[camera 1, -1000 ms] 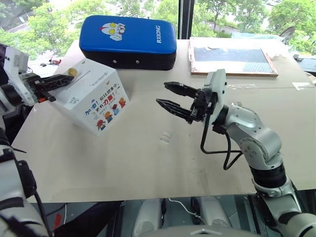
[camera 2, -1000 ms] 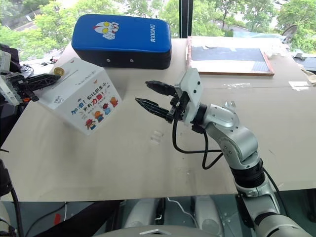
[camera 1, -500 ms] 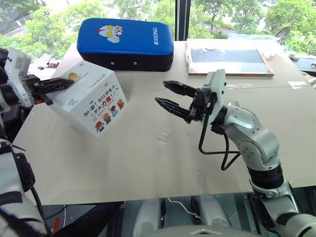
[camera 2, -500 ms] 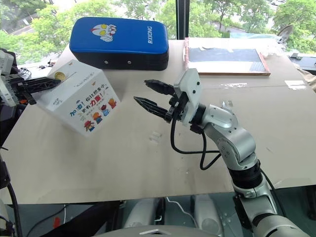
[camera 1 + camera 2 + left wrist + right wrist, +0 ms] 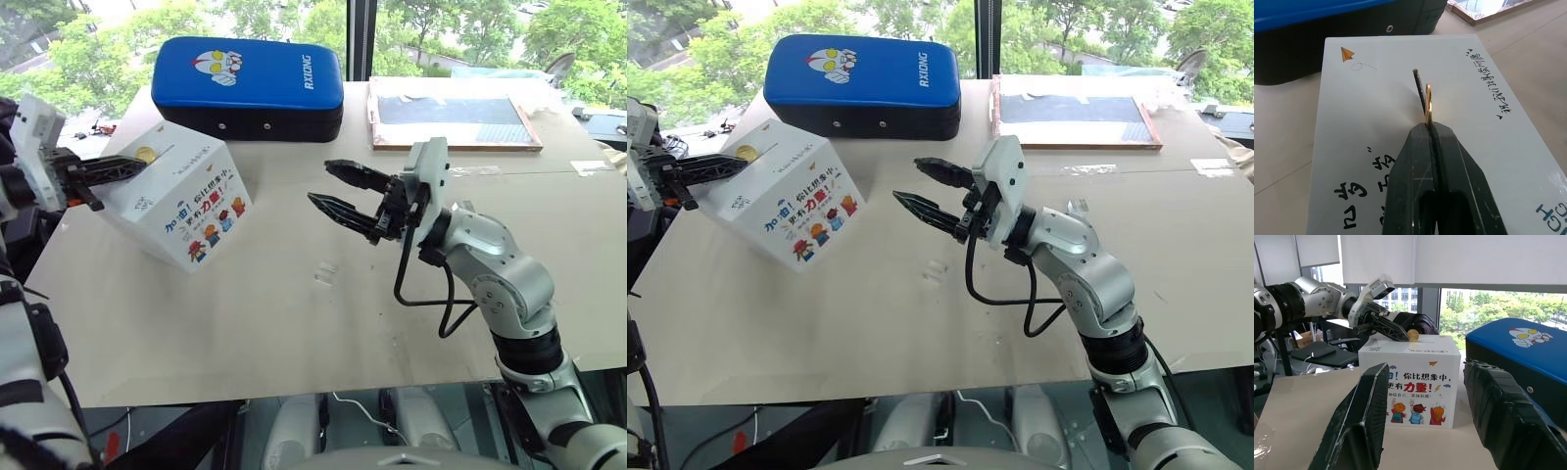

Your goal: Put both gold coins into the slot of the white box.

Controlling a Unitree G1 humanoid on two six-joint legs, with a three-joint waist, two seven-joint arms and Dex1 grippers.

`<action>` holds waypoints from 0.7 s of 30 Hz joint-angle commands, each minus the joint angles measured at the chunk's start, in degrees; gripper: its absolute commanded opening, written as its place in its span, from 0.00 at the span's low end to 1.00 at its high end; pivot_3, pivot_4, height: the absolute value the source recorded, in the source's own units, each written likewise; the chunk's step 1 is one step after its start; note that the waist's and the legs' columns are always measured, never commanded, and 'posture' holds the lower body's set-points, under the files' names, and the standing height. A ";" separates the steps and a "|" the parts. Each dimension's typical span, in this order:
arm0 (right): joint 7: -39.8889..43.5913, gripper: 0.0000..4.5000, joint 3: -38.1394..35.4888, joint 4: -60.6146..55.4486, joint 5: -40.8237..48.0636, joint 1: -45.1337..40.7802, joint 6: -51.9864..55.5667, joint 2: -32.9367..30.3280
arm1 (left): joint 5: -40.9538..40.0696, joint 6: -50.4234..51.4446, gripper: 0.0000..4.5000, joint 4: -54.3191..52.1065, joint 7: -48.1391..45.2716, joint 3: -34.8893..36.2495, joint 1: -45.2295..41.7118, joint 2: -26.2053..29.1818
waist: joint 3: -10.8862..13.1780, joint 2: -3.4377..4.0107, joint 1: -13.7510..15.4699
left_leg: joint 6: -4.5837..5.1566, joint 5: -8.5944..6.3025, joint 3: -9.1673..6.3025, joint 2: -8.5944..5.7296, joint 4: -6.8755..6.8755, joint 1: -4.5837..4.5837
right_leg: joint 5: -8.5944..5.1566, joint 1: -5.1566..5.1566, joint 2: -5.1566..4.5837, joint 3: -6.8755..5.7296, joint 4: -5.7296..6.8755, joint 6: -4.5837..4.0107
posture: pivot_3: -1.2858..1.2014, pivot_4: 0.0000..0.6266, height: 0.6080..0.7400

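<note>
The white box (image 5: 181,201) with cartoon children stands on the table's left part. Its printed top face (image 5: 1484,142) carries the thin dark slot (image 5: 1419,82). My left gripper (image 5: 1429,126) reaches over that face from the left and is shut on one gold coin (image 5: 1428,100). The coin stands on edge, in line with the slot and at its near end. From the side the coin (image 5: 1412,335) shows at the box's top edge. My right gripper (image 5: 321,183) hovers open and empty over the table's middle, pointing at the box from the right.
A blue padded case (image 5: 250,83) with a cartoon face lies just behind the box. A framed dark board (image 5: 456,108) lies at the back right. Small flat pieces of clear tape are stuck on the table (image 5: 245,333) below my right gripper.
My left gripper has turned a little flatter over the box's top, with the coin still in it. The right arm has kept still. The head view shifted slightly.
</note>
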 commanded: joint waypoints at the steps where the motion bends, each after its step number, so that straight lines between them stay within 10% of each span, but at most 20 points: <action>1: -0.15 0.58 -0.74 -1.79 -0.12 -0.36 -0.96 -0.24 | 3.35 1.24 0.00 1.98 -0.04 -3.24 2.64 -0.70 | -0.01 0.02 0.00 | 0.00 0.00 0.00 0.00 0.00 0.01 | 0.00 0.00 0.00 0.00 0.00 0.00 | 0.52 0.24 1.00; 15: 0.23 0.58 -0.76 -1.30 -1.10 -0.47 -2.76 -0.16 | 3.39 1.22 0.00 1.60 -0.56 -3.31 2.96 -0.93 | -0.02 0.02 -0.01 | 0.00 0.00 0.02 0.00 0.00 0.01 | -0.01 0.00 0.00 0.03 0.00 0.02 | 0.52 0.24 1.00; 21: 0.31 0.59 -0.68 -1.25 -1.57 -0.11 -3.07 -0.10 | 3.69 2.25 0.49 0.51 0.58 -3.49 3.13 -1.45 | -0.06 0.09 -0.01 | 0.00 0.00 0.02 0.01 -0.01 0.04 | -0.02 0.00 0.01 0.04 0.01 0.03 | 0.52 0.24 1.00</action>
